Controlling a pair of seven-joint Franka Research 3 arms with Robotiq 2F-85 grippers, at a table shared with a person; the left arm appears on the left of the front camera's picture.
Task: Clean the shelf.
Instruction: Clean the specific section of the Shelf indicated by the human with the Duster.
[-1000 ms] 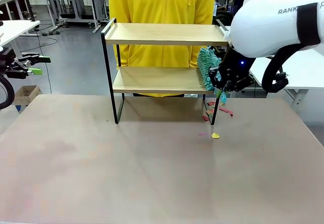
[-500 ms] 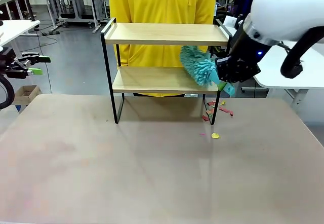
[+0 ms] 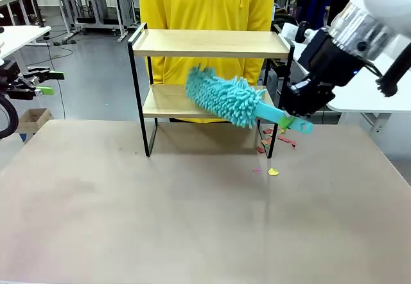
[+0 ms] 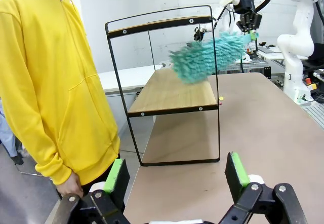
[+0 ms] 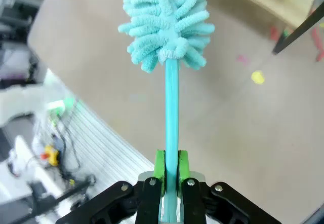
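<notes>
Two-tier light-wood, black-framed shelf (image 3: 209,43): stood at far middle of table (image 3: 192,220). Fluffy teal duster (image 3: 221,96): clenched by its handle in right gripper (image 5: 171,159), held at lower-board level. Sweeping in hand; the duster is moving out from the shelf over the table in front.

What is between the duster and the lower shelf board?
Nothing visible: the duster, held in the right gripper, hangs by the bare lower board of the shelf; only its right front post stands by the handle.
</notes>
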